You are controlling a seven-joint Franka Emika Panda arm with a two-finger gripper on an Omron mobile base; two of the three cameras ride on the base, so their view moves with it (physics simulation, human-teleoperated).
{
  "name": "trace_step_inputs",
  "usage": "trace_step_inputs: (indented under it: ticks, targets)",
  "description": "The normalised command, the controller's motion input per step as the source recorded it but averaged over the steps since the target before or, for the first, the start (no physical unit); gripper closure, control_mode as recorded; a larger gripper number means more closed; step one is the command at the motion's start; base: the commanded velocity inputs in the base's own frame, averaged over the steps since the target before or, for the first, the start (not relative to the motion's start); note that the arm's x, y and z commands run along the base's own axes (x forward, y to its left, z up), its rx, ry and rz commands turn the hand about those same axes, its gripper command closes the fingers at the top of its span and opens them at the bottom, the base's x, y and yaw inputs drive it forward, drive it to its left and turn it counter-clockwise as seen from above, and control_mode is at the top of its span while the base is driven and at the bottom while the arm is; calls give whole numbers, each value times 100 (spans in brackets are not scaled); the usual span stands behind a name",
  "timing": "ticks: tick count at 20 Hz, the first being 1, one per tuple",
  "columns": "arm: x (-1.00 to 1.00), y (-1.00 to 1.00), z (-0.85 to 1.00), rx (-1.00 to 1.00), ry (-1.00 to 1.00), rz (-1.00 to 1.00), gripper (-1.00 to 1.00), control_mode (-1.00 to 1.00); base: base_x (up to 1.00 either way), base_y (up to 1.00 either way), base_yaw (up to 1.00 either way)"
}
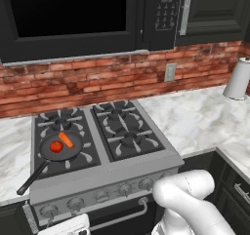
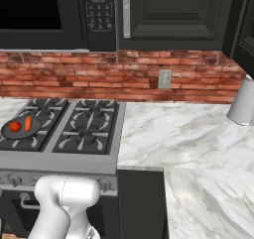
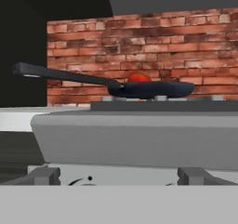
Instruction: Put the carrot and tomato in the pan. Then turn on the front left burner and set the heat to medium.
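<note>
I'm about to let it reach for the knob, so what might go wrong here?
1. Five alike knobs sit in a row; the gripper might turn the wrong one.
2. The pan handle juts past the stove's front left, so the arm may bump it, spilling the carrot and tomato.

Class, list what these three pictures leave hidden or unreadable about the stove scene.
- Carrot: in the hand view, hidden behind the pan rim; just the tomato top peeks over.
- Knob settings: knobs too small in the left base view.
- Pincer: tips out of sight in the left base view.
</note>
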Motion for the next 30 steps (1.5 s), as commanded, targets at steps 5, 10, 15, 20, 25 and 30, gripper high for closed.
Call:
trace_step_inputs:
  ticks: [5,10,15,20,25,30]
  targets:
    - [14,1,-20,0,0,0,-100,-100,0,0,0]
    - [21,9,-25,0,0,1,-100,-100,0,0,0]
    - [9,21,-6,0,0,5,-100,-100,0,0,0]
    - [12,15,-20,0,0,3,-100,-100,0,0,0]
    - [11,5,-24,0,0,0,-100,-100,0,0,0]
    - [9,18,-18,0,0,1,-100,-100,0,0,0]
